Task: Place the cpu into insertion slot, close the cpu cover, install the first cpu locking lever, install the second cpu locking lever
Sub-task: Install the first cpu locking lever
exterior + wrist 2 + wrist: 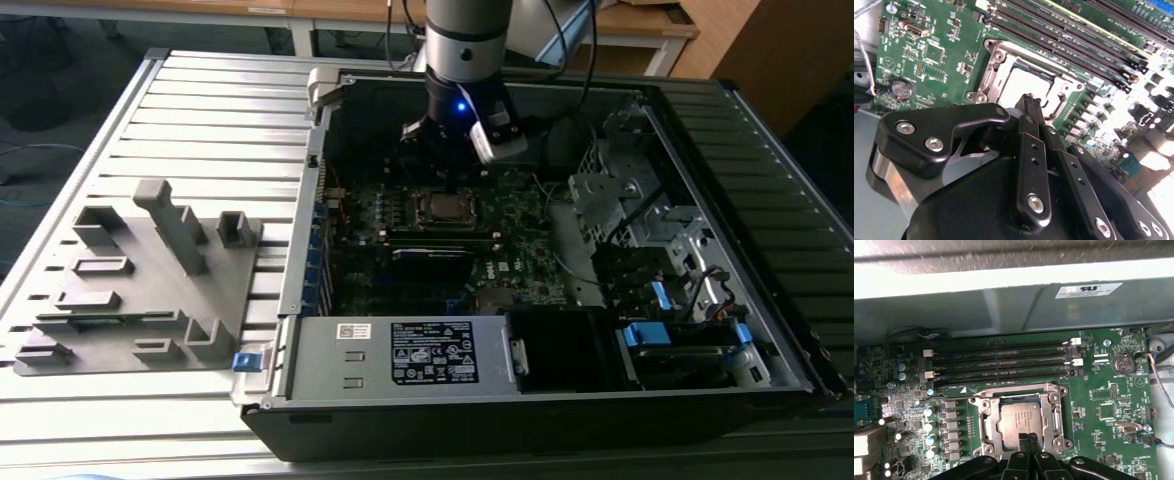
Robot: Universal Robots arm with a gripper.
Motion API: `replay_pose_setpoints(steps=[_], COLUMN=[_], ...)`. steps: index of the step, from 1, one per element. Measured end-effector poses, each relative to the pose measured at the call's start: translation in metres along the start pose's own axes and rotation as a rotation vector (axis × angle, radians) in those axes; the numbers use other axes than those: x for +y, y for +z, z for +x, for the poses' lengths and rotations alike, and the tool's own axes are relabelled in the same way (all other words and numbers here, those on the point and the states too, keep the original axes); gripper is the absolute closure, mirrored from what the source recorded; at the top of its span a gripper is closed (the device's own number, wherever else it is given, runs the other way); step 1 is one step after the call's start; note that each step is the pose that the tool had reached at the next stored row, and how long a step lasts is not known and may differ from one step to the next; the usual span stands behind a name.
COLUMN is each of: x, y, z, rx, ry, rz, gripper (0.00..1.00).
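Observation:
The cpu [1020, 422] lies flat in the insertion slot [985, 446], its silver-grey top showing through the window of the cpu cover [1053, 410], which lies down around it. My gripper [1028, 437] is shut with nothing between its fingers, and its tips hang just over the chip's edge. The second wrist view shows the same: the black fingertips [1028, 100] are pressed together above the cpu [1024, 82] and the socket's shiny rim [995, 54]. In the exterior view the gripper [449, 178] reaches down into the open computer case, right above the socket [441, 207].
Long black memory slots [999, 362] run beside the socket. A coin battery [1124, 362] and cables [1159, 370] lie to one side. The labelled power supply [430, 352] fills the case's near end. A grey fixture [134, 280] stands on the slatted table at the exterior view's left.

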State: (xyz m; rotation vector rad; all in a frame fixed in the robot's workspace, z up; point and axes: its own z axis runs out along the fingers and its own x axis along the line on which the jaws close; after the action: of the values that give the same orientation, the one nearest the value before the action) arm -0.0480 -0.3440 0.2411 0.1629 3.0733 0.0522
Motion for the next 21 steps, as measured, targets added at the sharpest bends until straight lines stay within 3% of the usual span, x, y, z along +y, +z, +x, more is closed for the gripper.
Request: replay_pose_setpoints(steps=[5, 11, 21], x=[0.0003, 0.0, -0.0029], y=[-0.0083, -0.0089, -0.0105], z=[-0.0005, 0.0021, 0.0289], rx=[0.0, -0.0016, -0.0292], ry=[0.0, 0.0, -0.001], rz=[-0.0001, -0.0001, -0.0033], gripper=[0.89, 0.89, 0.89])
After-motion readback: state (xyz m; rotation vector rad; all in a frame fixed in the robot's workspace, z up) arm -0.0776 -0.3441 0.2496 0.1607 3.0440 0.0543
